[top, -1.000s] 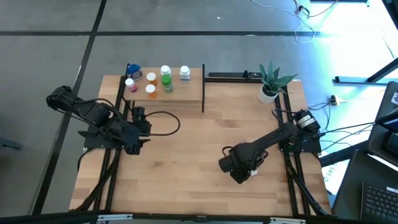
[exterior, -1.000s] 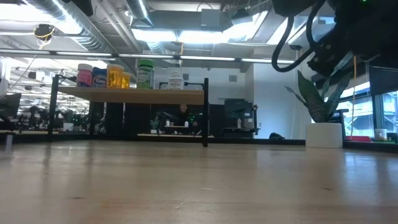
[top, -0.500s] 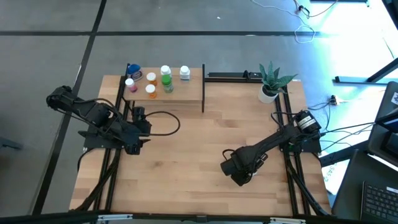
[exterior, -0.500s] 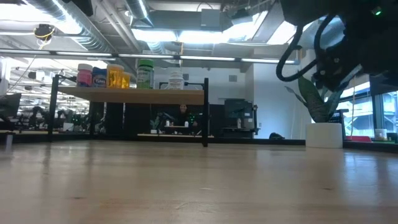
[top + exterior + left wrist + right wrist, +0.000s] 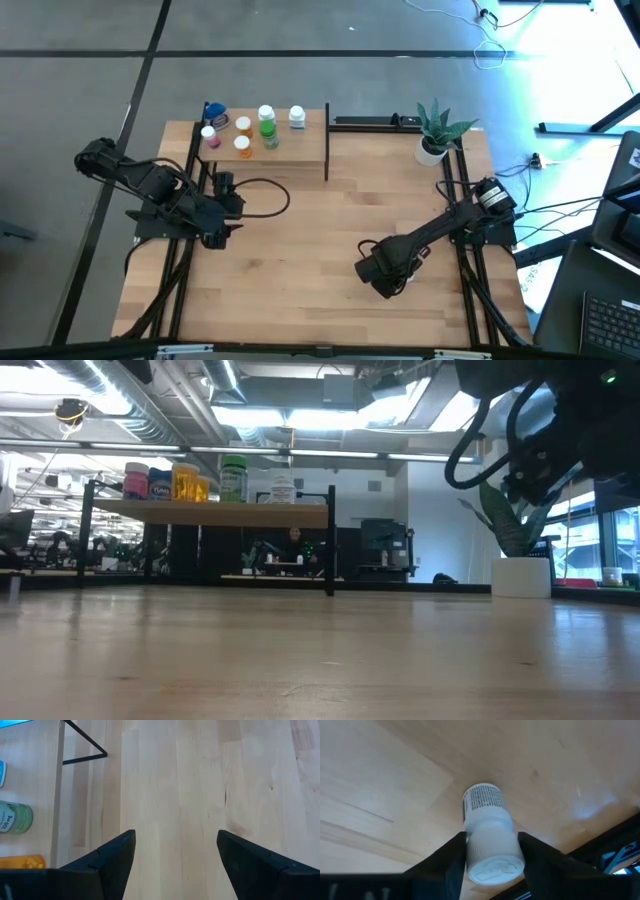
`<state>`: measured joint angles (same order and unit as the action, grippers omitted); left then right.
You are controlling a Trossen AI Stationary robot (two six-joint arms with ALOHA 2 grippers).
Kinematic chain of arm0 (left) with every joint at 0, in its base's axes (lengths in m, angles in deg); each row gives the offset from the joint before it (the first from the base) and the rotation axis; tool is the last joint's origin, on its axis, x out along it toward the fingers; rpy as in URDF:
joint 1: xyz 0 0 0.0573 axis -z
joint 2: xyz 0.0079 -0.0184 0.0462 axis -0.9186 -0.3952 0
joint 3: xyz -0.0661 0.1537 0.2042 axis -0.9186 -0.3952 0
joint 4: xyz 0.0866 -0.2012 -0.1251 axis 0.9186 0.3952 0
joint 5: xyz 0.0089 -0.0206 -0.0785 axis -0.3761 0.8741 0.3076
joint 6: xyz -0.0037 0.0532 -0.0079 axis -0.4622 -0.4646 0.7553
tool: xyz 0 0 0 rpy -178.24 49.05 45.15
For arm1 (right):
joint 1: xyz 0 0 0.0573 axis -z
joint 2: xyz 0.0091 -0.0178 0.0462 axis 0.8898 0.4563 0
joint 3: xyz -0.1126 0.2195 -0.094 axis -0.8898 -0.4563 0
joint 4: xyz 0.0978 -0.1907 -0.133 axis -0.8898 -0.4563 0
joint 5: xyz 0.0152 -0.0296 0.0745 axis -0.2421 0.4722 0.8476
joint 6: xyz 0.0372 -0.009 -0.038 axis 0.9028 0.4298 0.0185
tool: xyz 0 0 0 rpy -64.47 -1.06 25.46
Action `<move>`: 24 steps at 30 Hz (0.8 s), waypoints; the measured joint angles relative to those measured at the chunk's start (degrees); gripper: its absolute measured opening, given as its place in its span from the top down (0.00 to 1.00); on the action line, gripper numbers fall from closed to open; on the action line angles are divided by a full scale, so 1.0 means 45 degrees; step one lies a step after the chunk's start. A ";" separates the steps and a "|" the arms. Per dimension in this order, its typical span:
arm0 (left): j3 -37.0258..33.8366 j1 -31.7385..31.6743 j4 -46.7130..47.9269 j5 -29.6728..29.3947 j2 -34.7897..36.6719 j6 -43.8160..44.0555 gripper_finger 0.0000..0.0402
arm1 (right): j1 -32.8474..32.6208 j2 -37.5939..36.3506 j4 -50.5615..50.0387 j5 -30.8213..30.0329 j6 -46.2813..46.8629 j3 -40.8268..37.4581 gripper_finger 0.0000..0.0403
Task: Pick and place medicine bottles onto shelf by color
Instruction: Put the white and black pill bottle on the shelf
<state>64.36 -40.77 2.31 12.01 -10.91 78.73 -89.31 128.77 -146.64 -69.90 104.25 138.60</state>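
From above, the right tool (image 5: 392,283) hides its white bottle (image 5: 490,838); the bottle's printed label is unreadable.

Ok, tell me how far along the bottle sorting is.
Done: seven bottles already stand on the shelf, pink and blue at one end, then orange, green and white. In hand: the right end effector has its fingers on either side of a white bottle standing on the table. The left end effector waits open, holding nothing. Left: lift that bottle to the shelf.
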 joint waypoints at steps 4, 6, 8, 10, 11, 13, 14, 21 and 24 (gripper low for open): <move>0.0000 0.0000 0.0000 0.0000 0.0000 0.0000 0.32 | 0.0000 0.0000 -0.0005 0.0000 0.0004 0.0005 0.62; 0.0000 0.0000 0.0002 -0.0002 0.0000 0.0000 0.32 | 0.0002 0.0000 0.0008 -0.0028 0.0008 0.0017 0.62; 0.0000 0.0002 0.0003 0.0000 0.0000 0.0000 0.32 | 0.0007 0.0000 0.0021 -0.0133 -0.0021 0.0159 0.61; 0.0000 0.0000 0.0005 -0.0004 0.0000 -0.0005 0.32 | 0.0080 0.0000 0.0044 -0.0237 -0.0202 0.0468 0.60; 0.0000 0.0000 0.0005 0.0000 0.0000 -0.0005 0.32 | 0.0125 0.0000 0.0039 -0.0365 -0.0424 0.0655 0.60; 0.0000 0.0000 0.0006 0.0000 0.0000 -0.0005 0.32 | 0.0323 0.0000 -0.0014 -0.0451 -0.0960 0.1148 0.60; 0.0000 0.0000 0.0010 -0.0002 0.0000 -0.0008 0.32 | 0.0450 0.0000 -0.0019 -0.0456 -0.1161 0.1455 0.60; 0.0000 0.0000 0.0015 0.0000 0.0000 -0.0010 0.32 | 0.1752 0.0000 -0.0571 -0.1439 -0.3200 0.4201 0.60; 0.0000 0.0002 0.0015 0.0000 0.0000 -0.0005 0.32 | 0.2480 0.0000 -0.0621 -0.1709 -0.4353 0.5820 0.60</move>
<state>64.36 -40.76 2.38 12.01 -10.91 78.71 -78.15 128.77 -149.44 -77.59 84.67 164.79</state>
